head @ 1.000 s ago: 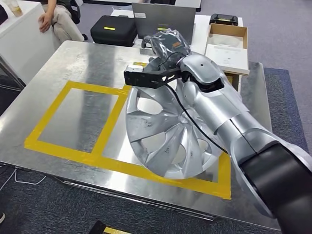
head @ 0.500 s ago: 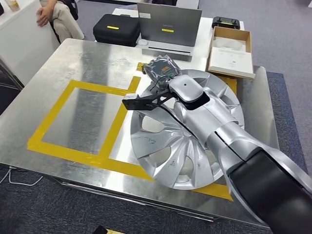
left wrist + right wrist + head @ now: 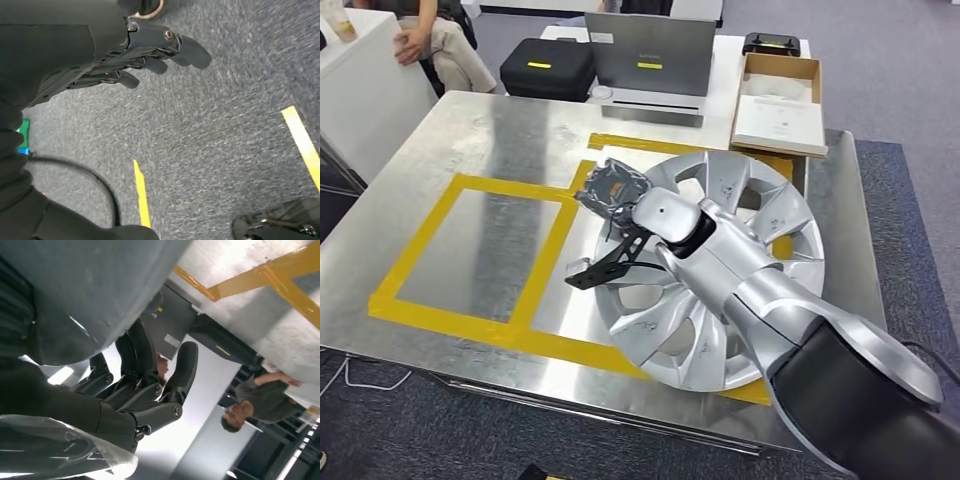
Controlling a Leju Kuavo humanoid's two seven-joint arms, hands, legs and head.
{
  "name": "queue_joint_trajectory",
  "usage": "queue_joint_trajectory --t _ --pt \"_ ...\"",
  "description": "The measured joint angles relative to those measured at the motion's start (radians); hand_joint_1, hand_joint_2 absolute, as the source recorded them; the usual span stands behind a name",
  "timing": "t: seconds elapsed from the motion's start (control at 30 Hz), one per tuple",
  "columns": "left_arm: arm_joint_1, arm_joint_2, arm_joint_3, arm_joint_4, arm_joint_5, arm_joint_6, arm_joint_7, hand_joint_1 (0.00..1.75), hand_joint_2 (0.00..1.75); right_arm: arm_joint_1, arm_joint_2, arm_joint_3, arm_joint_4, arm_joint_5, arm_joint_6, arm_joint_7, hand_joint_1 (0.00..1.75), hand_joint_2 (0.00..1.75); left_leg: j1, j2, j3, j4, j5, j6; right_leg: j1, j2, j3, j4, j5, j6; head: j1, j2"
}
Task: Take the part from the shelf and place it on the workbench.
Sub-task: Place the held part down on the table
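The part, a silver hubcap (image 3: 712,270), is seen lying nearly flat on the metal workbench (image 3: 471,130), inside the right-hand box of the yellow tape outline (image 3: 475,310), with its near rim close to the front strip of tape. Whether its full rim is resting on the metal or its far-left edge is raised by the hand cannot be told.

The placing step is judged to be still under way: the hubcap is down on the bench but is still being turned and shifted by the hand. Once that is done, the next move would call for the fingers to be opened and drawn out from the rim without the hubcap being dragged or tipped, then for the arm to be lifted away.

The right hand (image 3: 613,190), wrapped in a plastic cover, is held at the hubcap's far-left edge, with the silver right arm (image 3: 743,275) stretched across the hubcap's face. In the right wrist view the dark fingers (image 3: 151,390) are seen curled beside the grey rim, so the hubcap is taken to be gripped.

The left hand (image 3: 151,50) is hung over the grey carpet (image 3: 226,125), its fingers apart and nothing in them.

Behind the bench a laptop (image 3: 652,60), a black case (image 3: 546,65) and an open cardboard box (image 3: 780,100) are set; a seated person (image 3: 433,40) is at the far left.
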Motion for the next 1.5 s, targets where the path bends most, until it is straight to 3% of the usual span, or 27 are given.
queue_joint_trajectory --t 0.07,0.1,0.13,0.23,0.3,0.37,0.43,0.47,0.57,0.6,0.63,0.67,0.73,0.77,0.8,0.93,1.0,1.07,1.1,1.13,1.17,1.27,1.33,1.4,1.47,1.5 --pt "0.000 0.000 0.000 0.000 0.001 -0.001 0.002 0.00 1.75 0.003 0.006 0.022 0.002 0.016 0.019 -0.033 0.00 0.00 0.006 0.000 -0.051 0.115 -0.046 -0.009 -0.001 0.000 0.001 0.000 -0.001 -0.002 -0.002 0.000" --pt "0.000 0.000 0.000 0.000 0.002 0.002 0.004 0.00 1.75 0.005 0.009 0.033 0.003 0.024 0.032 -0.048 0.00 0.00 0.008 0.000 -0.063 0.141 -0.047 -0.012 -0.001 0.000 0.002 0.001 -0.001 -0.002 -0.002 0.000" --pt "0.001 0.000 -0.001 0.000 0.001 0.007 0.006 0.00 1.75 0.008 0.011 0.043 0.004 0.031 0.044 -0.058 0.00 0.00 0.010 0.000 -0.058 0.131 -0.031 -0.013 -0.002 0.001 0.002 0.001 -0.002 -0.001 -0.002 0.000" --pt "0.001 0.000 -0.007 0.000 -0.003 0.030 0.007 0.00 1.75 0.007 0.019 0.065 0.006 0.040 0.068 -0.070 0.00 0.00 0.014 -0.001 0.022 -0.041 0.055 -0.015 -0.002 0.004 0.002 0.005 -0.006 0.008 -0.003 0.000" --pt "0.000 -0.001 -0.010 0.000 -0.003 0.041 0.007 0.00 1.75 0.003 0.022 0.074 0.007 0.036 0.074 -0.076 0.00 0.00 0.013 -0.002 0.052 -0.109 0.067 -0.008 0.002 0.006 -0.002 0.007 -0.008 0.018 -0.003 0.000" --pt "0.001 -0.002 -0.010 0.000 -0.002 0.048 0.006 0.00 0.87 0.002 0.023 0.079 0.007 0.031 0.078 -0.074 0.00 0.87 0.011 -0.003 0.053 -0.114 0.064 0.007 0.003 0.006 -0.004 0.006 -0.007 0.027 -0.003 0.000" --pt "0.003 -0.002 -0.011 0.000 -0.001 0.049 0.004 0.00 0.00 0.000 0.023 0.084 0.008 0.026 0.073 -0.061 0.00 1.75 0.012 -0.002 0.055 -0.118 0.066 0.019 0.001 0.005 -0.015 0.022 -0.024 0.036 -0.002 0.000" --pt "0.002 -0.002 -0.011 0.000 0.000 0.048 0.004 0.00 0.00 -0.002 0.023 0.085 0.008 0.022 0.067 -0.054 0.00 1.75 0.012 -0.002 0.056 -0.120 0.067 0.026 0.001 0.004 -0.033 0.058 -0.046 0.039 0.000 0.000" --pt "0.001 -0.004 -0.011 0.000 0.000 0.046 0.004 0.00 0.00 -0.003 0.022 0.087 0.010 0.012 0.049 -0.040 0.00 1.75 0.009 -0.001 0.056 -0.120 0.065 0.038 0.000 0.003 -0.125 0.244 -0.127 0.041 0.002 0.000" --pt "0.001 -0.004 -0.011 0.000 0.001 0.045 0.004 0.00 0.00 -0.003 0.021 0.087 0.011 0.009 0.046 -0.037 0.00 1.75 0.007 -0.001 0.057 -0.120 0.065 0.039 0.001 0.003 -0.143 0.279 -0.131 0.040 0.002 0.000" --pt "0.002 -0.005 -0.011 0.000 0.002 0.044 0.004 0.00 0.00 -0.002 0.020 0.087 0.011 0.005 0.042 -0.033 0.00 1.75 0.006 -0.001 0.057 -0.120 0.064 0.040 0.001 0.003 -0.144 0.276 -0.117 0.037 0.002 0.000" --pt "0.002 -0.005 -0.011 0.000 0.004 0.044 0.004 0.00 0.00 -0.003 0.019 0.086 0.012 0.000 0.039 -0.028 0.00 1.75 0.004 -0.002 0.059 -0.119 0.064 0.040 0.002 0.003 -0.126 0.235 -0.087 0.033 0.002 0.000" --pt "0.002 -0.007 -0.012 0.000 0.005 0.043 0.004 0.00 0.00 -0.007 0.018 0.082 0.012 -0.011 0.031 -0.019 0.00 1.75 0.001 -0.002 0.061 -0.119 0.062 0.039 0.006 0.002 -0.062 0.106 -0.024 0.022 0.002 0.000" --pt "0.001 -0.008 -0.012 0.000 0.005 0.043 0.004 0.00 0.00 -0.010 0.018 0.079 0.012 -0.015 0.025 -0.017 0.00 1.75 -0.001 -0.002 0.060 -0.117 0.061 0.036 0.008 0.002 -0.034 0.055 -0.008 0.018 0.001 0.000" --pt "0.001 -0.008 -0.012 0.000 0.005 0.042 0.004 0.00 0.00 -0.013 0.018 0.075 0.012 -0.017 0.019 -0.015 0.00 1.75 -0.002 -0.002 0.058 -0.116 0.062 0.033 0.010 0.002 -0.018 0.026 -0.004 0.016 0.001 0.000" --pt "0.001 -0.008 -0.013 0.000 0.006 0.042 0.004 0.00 0.00 -0.016 0.015 0.069 0.012 -0.018 -0.001 -0.011 0.00 1.75 0.001 0.000 0.053 -0.104 0.051 0.012 0.007 0.004 -0.004 0.004 -0.003 0.008 0.000 0.000" --pt "0.001 -0.007 -0.013 0.000 0.006 0.042 0.004 0.00 0.00 -0.017 0.015 0.069 0.012 -0.012 -0.005 -0.014 0.00 0.87 0.004 0.000 0.022 -0.028 0.005 0.000 0.000 0.002 0.003 -0.002 0.000 0.003 -0.004 0.000" --pt "0.002 -0.007 -0.013 0.000 0.006 0.042 0.004 0.00 0.00 -0.017 0.015 0.072 0.012 0.011 0.001 -0.038 0.00 0.00 0.007 0.000 -0.034 0.101 -0.053 -0.010 -0.001 0.001 0.005 -0.002 -0.001 0.000 -0.006 0.000" --pt "0.003 -0.007 -0.013 0.000 0.006 0.042 0.004 0.00 0.00 -0.017 0.015 0.076 0.013 0.023 0.017 -0.059 0.00 0.00 0.009 0.000 -0.055 0.147 -0.066 -0.013 -0.001 0.002 0.005 -0.001 -0.002 0.000 -0.006 0.000" --pt "0.003 -0.007 -0.013 0.000 0.008 0.042 0.004 0.00 0.00 -0.017 0.016 0.081 0.014 0.027 0.046 -0.082 0.00 0.00 0.010 0.000 -0.062 0.160 -0.060 -0.014 -0.001 0.002 0.006 -0.001 -0.002 0.000 -0.006 0.000" --pt "0.004 -0.007 -0.013 0.000 0.011 0.040 0.004 0.00 0.00 -0.016 0.018 0.084 0.016 0.016 0.096 -0.101 0.00 0.00 0.012 0.000 -0.049 0.131 -0.034 -0.015 -0.001 0.003 0.007 -0.001 -0.003 0.001 -0.006 0.000" --pt "0.004 -0.008 -0.013 0.000 0.018 0.029 0.003 0.00 0.00 -0.016 0.028 0.059 0.023 -0.101 0.255 -0.112 0.00 0.00 0.015 -0.001 0.038 -0.059 0.057 -0.014 0.000 0.006 0.007 0.004 -0.008 0.010 -0.006 0.000" --pt "0.004 -0.008 -0.013 0.000 0.020 0.023 0.001 0.00 0.00 -0.019 0.031 0.011 0.025 -0.179 0.289 -0.107 0.00 0.00 0.013 -0.001 0.060 -0.110 0.061 -0.005 0.004 0.009 0.002 0.006 -0.008 0.019 -0.007 0.000" --pt "0.004 -0.008 -0.012 0.000 0.021 0.022 0.000 0.00 0.00 -0.020 0.033 -0.030 0.025 -0.206 0.298 -0.107 0.00 0.00 0.012 -0.002 0.060 -0.116 0.061 0.009 0.004 0.008 -0.001 0.004 -0.009 0.029 -0.007 0.000" --pt "0.005 -0.008 -0.012 0.000 0.023 0.021 -0.001 0.00 0.00 -0.022 0.032 -0.056 0.025 -0.222 0.297 -0.107 0.00 0.00 0.014 -0.002 0.062 -0.120 0.064 0.024 0.003 0.006 -0.017 0.034 -0.034 0.037 -0.004 0.000" --pt "0.005 -0.008 -0.012 0.000 0.023 0.019 -0.002 0.00 0.00 -0.023 0.032 -0.071 0.024 -0.244 0.285 -0.106 0.00 0.00 0.014 -0.001 0.063 -0.122 0.065 0.029 0.003 0.005 -0.038 0.077 -0.059 0.040 -0.003 0.000"
